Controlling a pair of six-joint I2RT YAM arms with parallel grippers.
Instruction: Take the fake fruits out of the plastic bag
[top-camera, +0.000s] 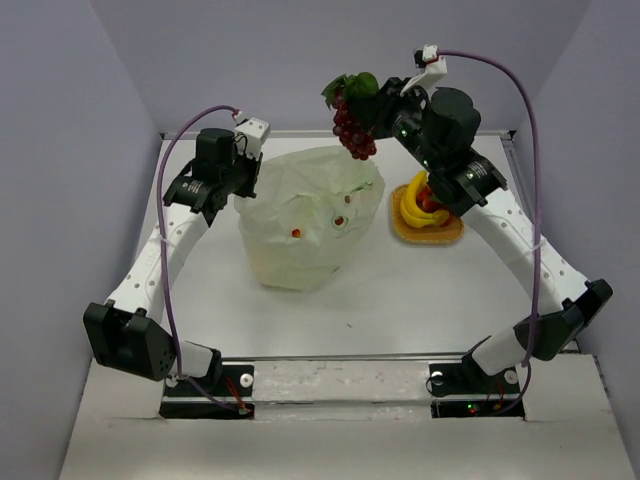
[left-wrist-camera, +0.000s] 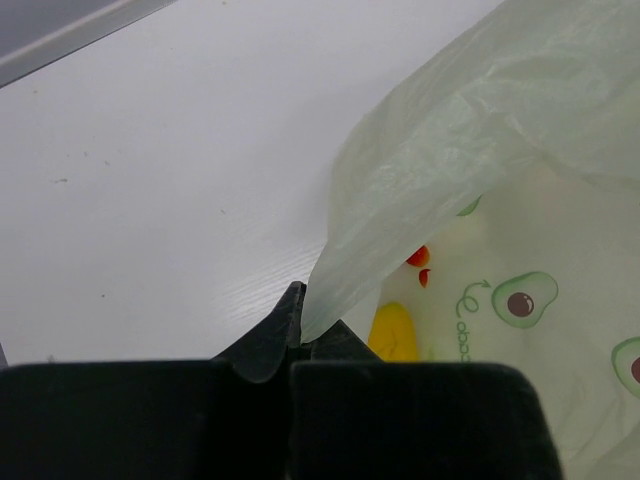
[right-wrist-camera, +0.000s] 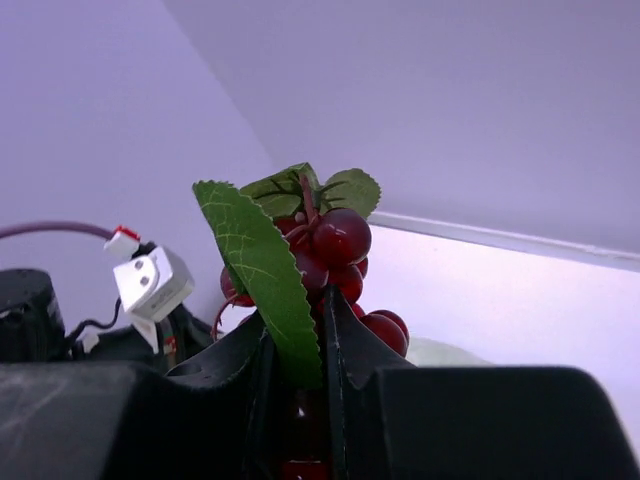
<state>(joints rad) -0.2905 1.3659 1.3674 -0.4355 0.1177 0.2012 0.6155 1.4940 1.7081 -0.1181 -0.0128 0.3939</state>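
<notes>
The plastic bag (top-camera: 310, 215) stands crumpled at the middle of the white table (top-camera: 420, 300), pale green and translucent, with small red and green prints on its side. The left gripper (top-camera: 252, 185) sits at the bag's 10 o'clock. In the left wrist view, the left gripper (left-wrist-camera: 303, 325) has its fingers pressed together on a thin fold of the bag's edge, and the film (left-wrist-camera: 480, 150) rises from there toward 1 o'clock. Through the plastic, at 3 o'clock from the fingertips, a yellow piece (left-wrist-camera: 393, 335) shows, blurred by the film. An avocado print (left-wrist-camera: 520, 300) lies further toward 3 o'clock.

The right gripper (top-camera: 380, 108) is held up in the air at the bag's 1 o'clock, outside the bag. It pinches the grape bunch (top-camera: 353, 130), which hangs down from it toward 7 o'clock, its lowest grapes over the bag's far rim. In the right wrist view, the right gripper (right-wrist-camera: 297, 340) has its fingers closed narrowly on a green leaf (right-wrist-camera: 262, 265) of the bunch. The dark red grapes (right-wrist-camera: 335, 245) sit just at 3 o'clock of that leaf.

At the bag's 3 o'clock, close beside it but apart, lies the orange woven basket (top-camera: 445, 235). The yellow bananas (top-camera: 415, 207) rest in it, partly hidden by the right arm.
</notes>
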